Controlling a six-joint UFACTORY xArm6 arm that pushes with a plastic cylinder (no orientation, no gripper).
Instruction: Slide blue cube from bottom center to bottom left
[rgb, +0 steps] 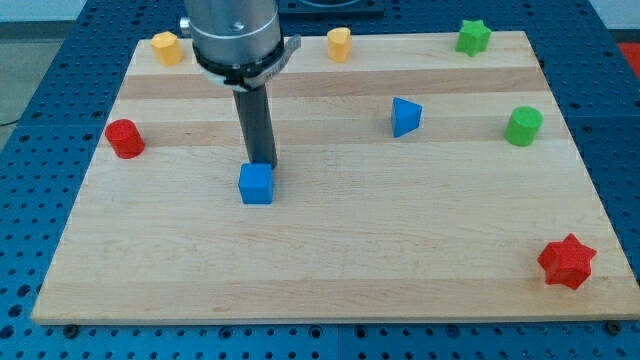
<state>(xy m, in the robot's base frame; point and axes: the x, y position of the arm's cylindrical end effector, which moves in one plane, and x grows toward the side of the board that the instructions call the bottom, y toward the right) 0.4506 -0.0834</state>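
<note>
The blue cube (256, 184) sits on the wooden board (330, 270), left of the view's centre. My tip (260, 163) stands just behind the cube, at its top edge in the view, touching or nearly touching it. The dark rod rises from there to the arm's grey body at the view's top.
A red cylinder (125, 138) lies at the left. A yellow block (166, 48) and a second yellow block (339, 44) sit at the top. A blue triangular block (405, 116), a green star (473, 37), a green cylinder (523, 126) and a red star (567, 261) lie to the right.
</note>
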